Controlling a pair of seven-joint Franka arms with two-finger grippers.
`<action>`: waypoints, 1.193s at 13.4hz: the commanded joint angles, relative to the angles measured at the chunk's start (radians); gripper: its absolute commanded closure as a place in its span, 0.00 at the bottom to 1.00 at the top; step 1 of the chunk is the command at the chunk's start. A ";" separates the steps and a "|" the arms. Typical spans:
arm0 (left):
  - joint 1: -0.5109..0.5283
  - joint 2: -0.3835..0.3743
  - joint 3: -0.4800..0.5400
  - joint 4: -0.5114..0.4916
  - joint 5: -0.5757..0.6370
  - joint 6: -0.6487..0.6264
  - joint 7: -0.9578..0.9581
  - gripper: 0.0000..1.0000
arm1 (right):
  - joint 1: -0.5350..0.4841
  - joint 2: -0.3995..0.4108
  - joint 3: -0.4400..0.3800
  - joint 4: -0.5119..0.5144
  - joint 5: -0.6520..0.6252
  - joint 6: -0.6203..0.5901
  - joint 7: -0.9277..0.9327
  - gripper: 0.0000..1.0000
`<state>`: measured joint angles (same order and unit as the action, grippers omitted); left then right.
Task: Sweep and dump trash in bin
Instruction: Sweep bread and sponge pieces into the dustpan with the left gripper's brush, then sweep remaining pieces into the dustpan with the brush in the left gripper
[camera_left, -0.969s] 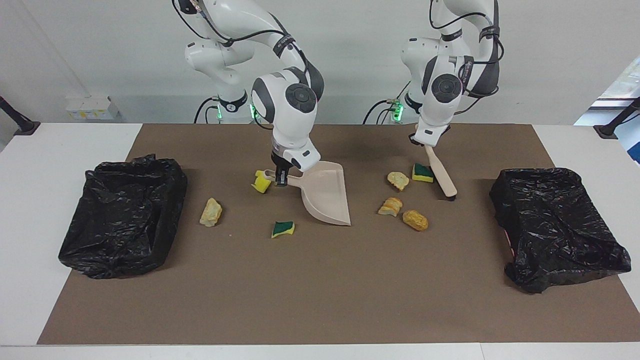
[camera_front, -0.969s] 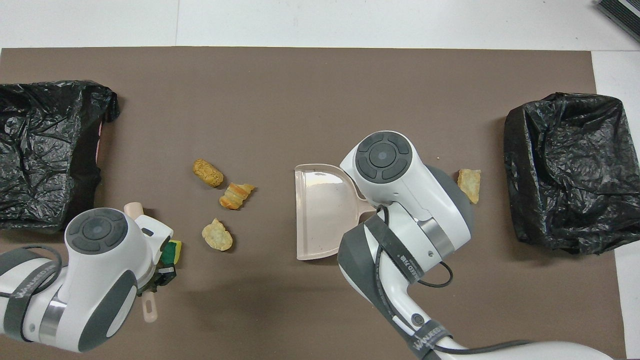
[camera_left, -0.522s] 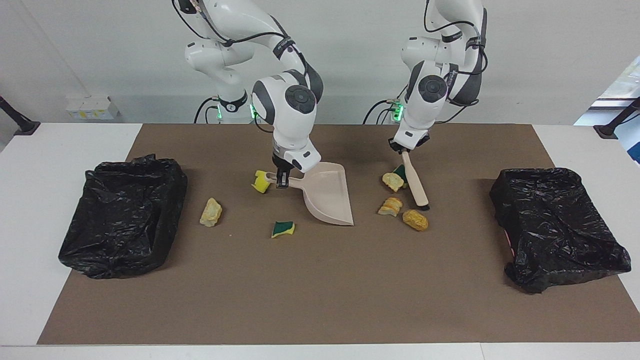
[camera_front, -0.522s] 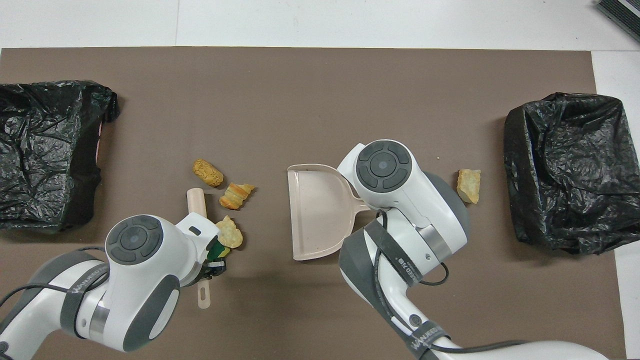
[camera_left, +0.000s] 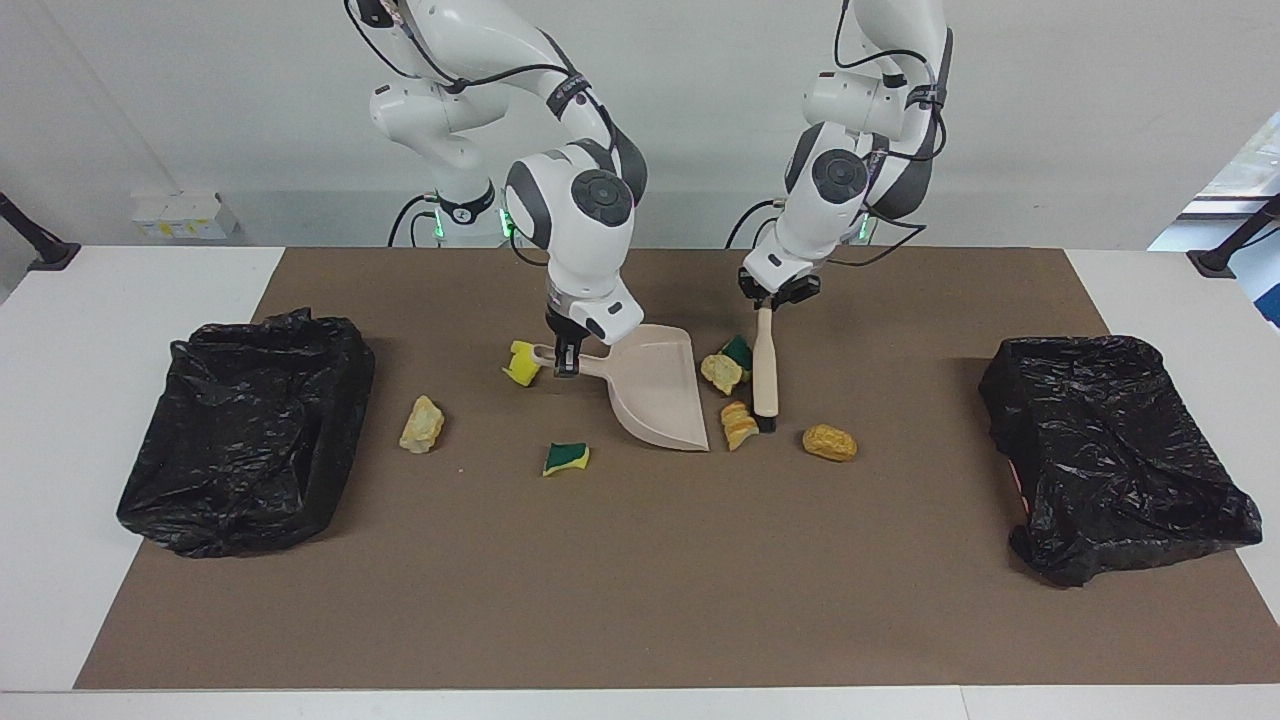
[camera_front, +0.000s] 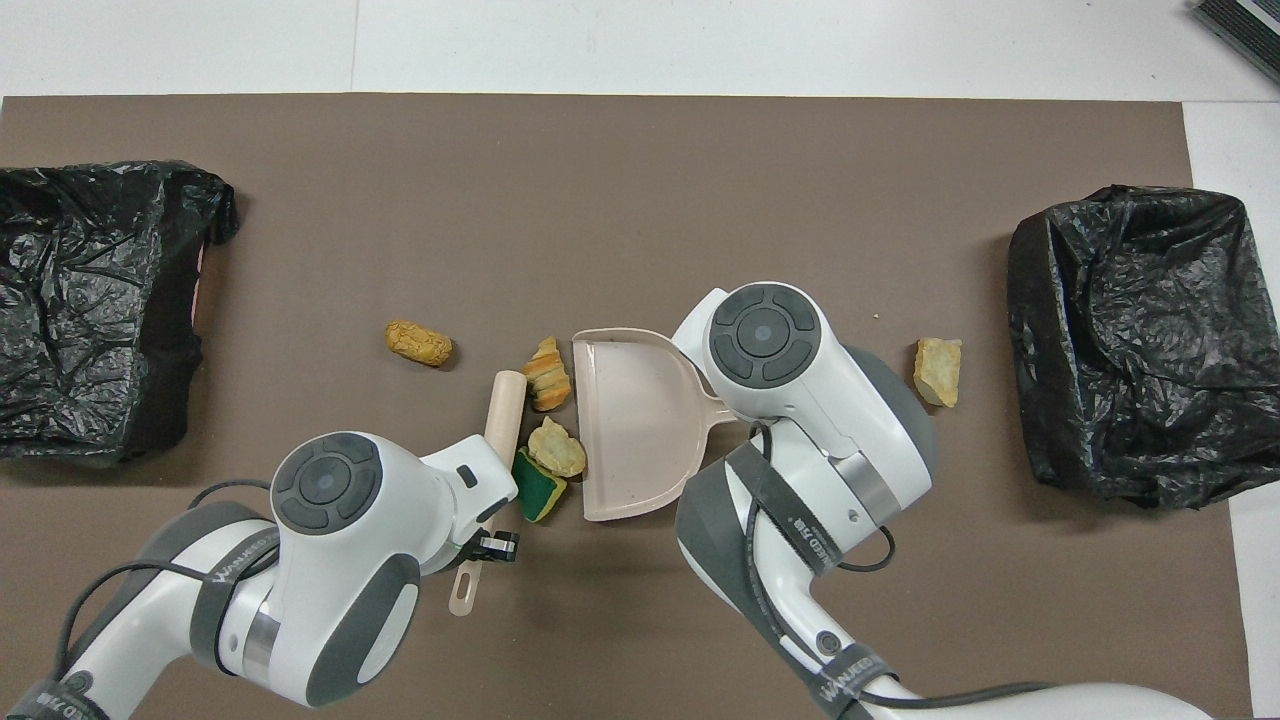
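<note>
Sponge scrap (camera_front: 538, 496) — half under left tool (camera_left: 768, 297)

Both arms reach down, left claw (camera_left: 765, 301) and right claw (camera_left: 563, 358) clamped.

Crinkled glossy black plastic bags (camera_left: 245, 430) flank a matt brown mat (camera_left: 640, 580); beside the smooth beige plastic dustpan (camera_left: 655, 395) lie porous sponge scraps (camera_left: 566, 458) and rough bread-like chunks (camera_left: 830, 441).

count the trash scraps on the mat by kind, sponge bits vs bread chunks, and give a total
Sponge bits: 3, one by the dustpan handle, one farther from the robots than the pan, one beside the brush at.
Bread chunks: 4.
Total: 7, none in the dustpan yet.
</note>
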<state>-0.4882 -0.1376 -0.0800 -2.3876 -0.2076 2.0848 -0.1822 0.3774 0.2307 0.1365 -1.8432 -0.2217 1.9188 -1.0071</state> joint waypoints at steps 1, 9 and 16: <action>-0.064 0.012 0.008 0.018 -0.050 0.030 0.067 1.00 | 0.000 -0.025 0.006 -0.033 -0.010 0.025 -0.021 1.00; -0.112 0.063 0.015 0.223 -0.078 -0.096 -0.089 1.00 | -0.005 -0.025 0.006 -0.034 -0.010 0.026 -0.027 1.00; 0.034 0.052 0.022 0.240 0.034 -0.143 -0.263 1.00 | -0.006 -0.025 0.005 -0.034 -0.010 0.028 -0.027 1.00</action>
<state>-0.5116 -0.0819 -0.0529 -2.1628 -0.2257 1.9835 -0.4118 0.3776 0.2301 0.1365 -1.8460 -0.2217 1.9221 -1.0071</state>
